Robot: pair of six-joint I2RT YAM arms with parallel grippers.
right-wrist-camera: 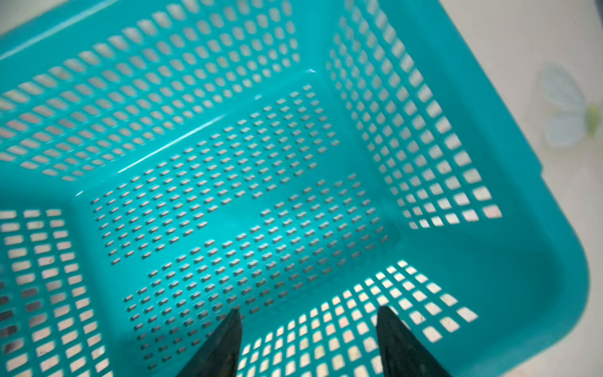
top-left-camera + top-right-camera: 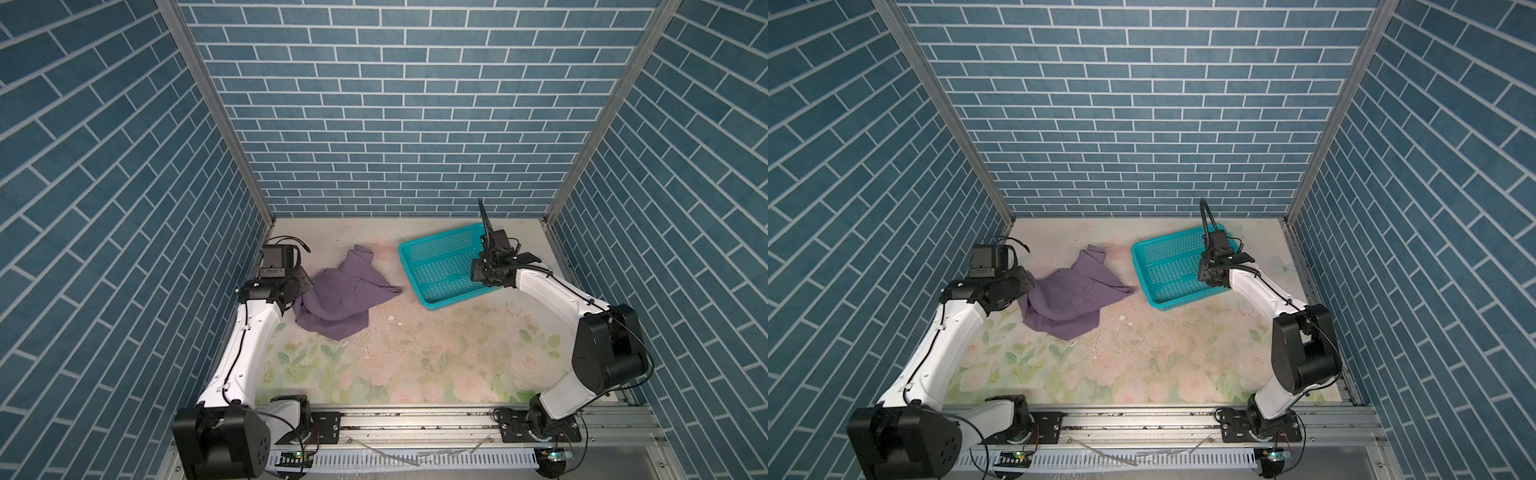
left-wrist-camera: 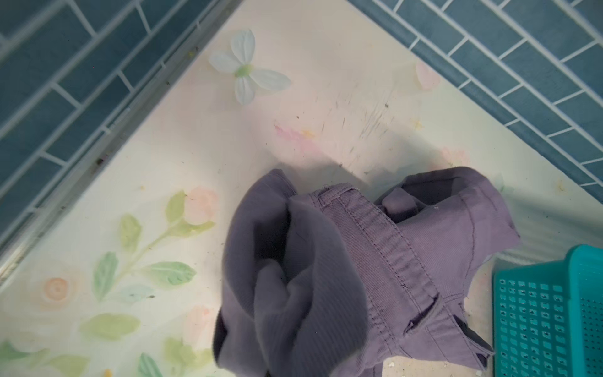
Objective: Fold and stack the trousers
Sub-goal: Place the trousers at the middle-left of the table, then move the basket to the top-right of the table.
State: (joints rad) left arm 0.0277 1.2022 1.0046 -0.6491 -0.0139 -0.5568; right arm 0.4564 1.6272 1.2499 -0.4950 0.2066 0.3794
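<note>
The mauve trousers (image 2: pixel 345 297) lie crumpled on the left half of the floral mat, seen in both top views (image 2: pixel 1071 297). My left gripper (image 2: pixel 304 286) sits at their left edge, shut on a bunch of the cloth. In the left wrist view the gathered trousers (image 3: pixel 375 261) cover the jaws, with the waistband seam and a pocket slit showing. My right gripper (image 1: pixel 310 326) hangs open over the near right wall of the teal basket (image 1: pixel 195 81), nothing between its fingertips (image 1: pixel 228 339). In a top view the right gripper (image 2: pixel 477 275) is above the basket's right side.
The teal perforated basket (image 2: pixel 415 266) stands at the back right of the mat, its inside bare, a short way from the trousers' right corner. Blue brick walls close in the back and sides. Small white scraps (image 2: pixel 390 320) lie on the mat.
</note>
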